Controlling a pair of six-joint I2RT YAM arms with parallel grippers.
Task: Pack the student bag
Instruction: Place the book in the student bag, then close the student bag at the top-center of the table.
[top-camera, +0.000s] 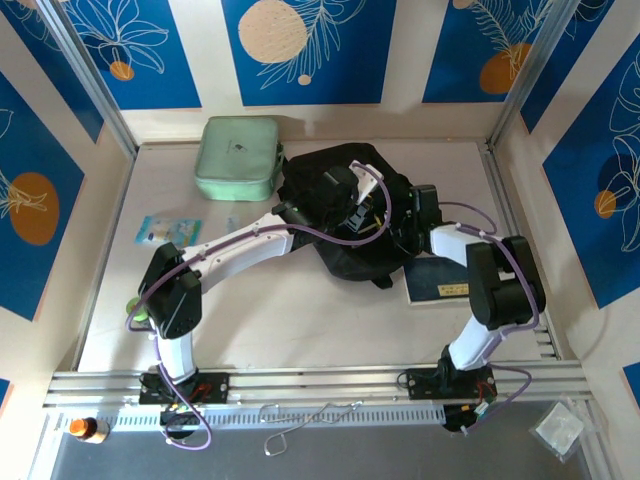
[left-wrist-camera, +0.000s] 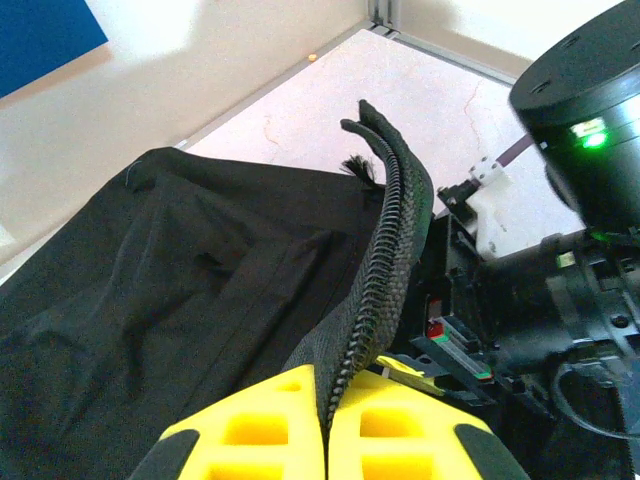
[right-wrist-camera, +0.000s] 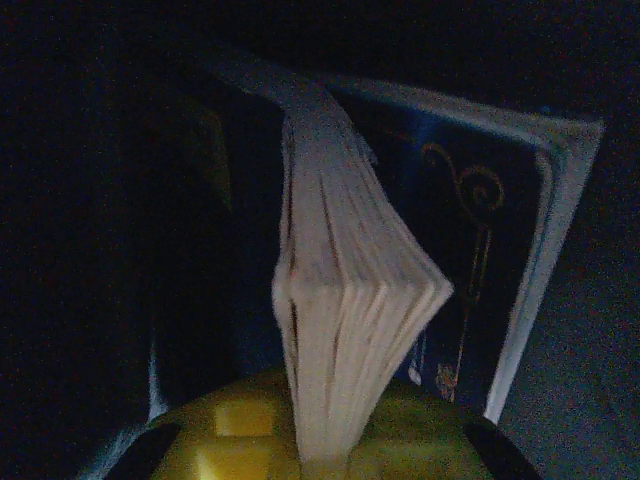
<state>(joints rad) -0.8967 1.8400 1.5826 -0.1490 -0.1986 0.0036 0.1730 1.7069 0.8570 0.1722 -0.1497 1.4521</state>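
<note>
The student bag (top-camera: 345, 262), a large black backpack, lies in the middle of the table. My left gripper (left-wrist-camera: 328, 405) is shut on the bag's zipper edge (left-wrist-camera: 395, 240) and holds it lifted, so the mouth stands open; the same gripper (top-camera: 345, 200) is over the bag's middle. My right gripper (top-camera: 418, 215) reaches into the bag from the right. In the dark right wrist view, the right gripper (right-wrist-camera: 325, 440) is shut on the fanned pale pages (right-wrist-camera: 335, 300) of a book with a dark blue cover (right-wrist-camera: 480, 230).
A pale mint green zip case (top-camera: 238, 157) lies at the back left, touching the bag. A dark blue book (top-camera: 440, 280) rests on the table right of the bag. A small blue packet (top-camera: 168, 230) lies at the left. Walls enclose the table.
</note>
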